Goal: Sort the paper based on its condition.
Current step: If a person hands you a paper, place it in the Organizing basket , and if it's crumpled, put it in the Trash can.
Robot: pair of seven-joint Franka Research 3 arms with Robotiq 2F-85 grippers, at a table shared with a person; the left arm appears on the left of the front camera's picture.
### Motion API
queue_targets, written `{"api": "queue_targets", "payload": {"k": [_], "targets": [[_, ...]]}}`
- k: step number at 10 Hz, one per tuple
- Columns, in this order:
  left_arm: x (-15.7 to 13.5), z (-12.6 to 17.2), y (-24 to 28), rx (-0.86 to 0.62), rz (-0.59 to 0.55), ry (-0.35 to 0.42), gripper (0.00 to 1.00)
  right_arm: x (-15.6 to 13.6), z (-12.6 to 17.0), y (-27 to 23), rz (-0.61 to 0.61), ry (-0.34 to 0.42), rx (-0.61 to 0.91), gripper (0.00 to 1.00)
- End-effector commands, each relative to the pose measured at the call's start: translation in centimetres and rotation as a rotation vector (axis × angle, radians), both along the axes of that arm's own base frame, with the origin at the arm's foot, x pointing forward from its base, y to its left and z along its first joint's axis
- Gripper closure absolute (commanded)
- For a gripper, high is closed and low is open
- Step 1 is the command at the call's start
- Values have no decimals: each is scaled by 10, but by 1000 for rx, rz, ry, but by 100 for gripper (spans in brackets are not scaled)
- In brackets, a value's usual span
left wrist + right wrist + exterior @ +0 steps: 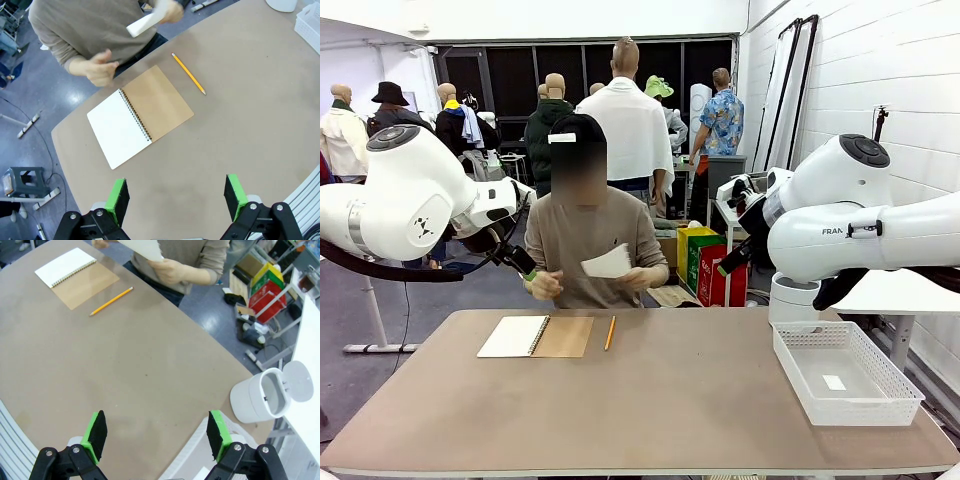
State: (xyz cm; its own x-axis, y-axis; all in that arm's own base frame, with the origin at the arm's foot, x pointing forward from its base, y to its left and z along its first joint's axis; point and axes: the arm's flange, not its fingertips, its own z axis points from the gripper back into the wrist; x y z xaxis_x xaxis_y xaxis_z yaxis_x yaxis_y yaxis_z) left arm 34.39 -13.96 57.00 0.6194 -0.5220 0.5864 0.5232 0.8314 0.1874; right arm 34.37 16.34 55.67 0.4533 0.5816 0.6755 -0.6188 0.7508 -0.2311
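Sorting not begun (my read): paper (608, 262) in person's hand (643, 278); left gripper (176, 181), right gripper (157, 416) both wide open, empty; white mesh basket (790, 366) untouched.

Flat on the light-brown table (660, 410): open spiral-bound notebook with a brown kraft cover (535, 337). Just right of the notebook, not touching it: yellow wooden pencil (609, 333). Well right of the notebook and nearer the robot: white mesh plastic basket (868, 412). Behind the notebook and to its right, past the table's far edge, raised in a person's hand (643, 277): thin white sheet of paper (608, 262).
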Motion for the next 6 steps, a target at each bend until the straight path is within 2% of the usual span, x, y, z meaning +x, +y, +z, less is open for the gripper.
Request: {"api": "queue_targets", "payload": {"k": [1,6], "targets": [[0,0,0,0,1,0,0,0,0,0,-6,7,1,0],[0,0,0,0,1,0,0,0,0,0,-6,7,1,0]]}}
